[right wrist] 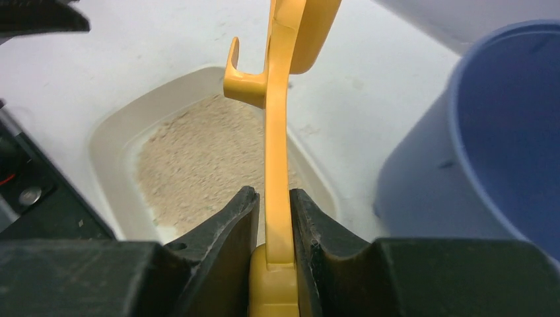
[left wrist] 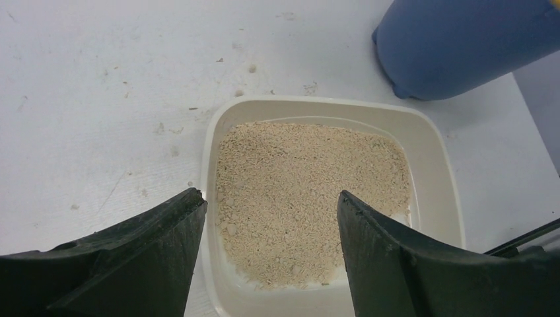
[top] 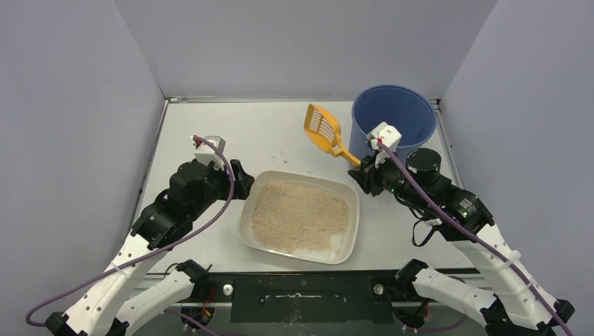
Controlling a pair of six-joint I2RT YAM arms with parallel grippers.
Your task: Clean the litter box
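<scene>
Firmly, the right pincer (right wrist: 274, 195) clamps the glossy orange scoop (right wrist: 278, 125); left pincer (left wrist: 269, 198) gapes over the grainy litter box (left wrist: 437, 155).

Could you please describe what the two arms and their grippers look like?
The left arm and right arm have white perforated lower links and black upper joints, with a purple cable along each. The left gripper and right gripper have black, curved fingers.
</scene>
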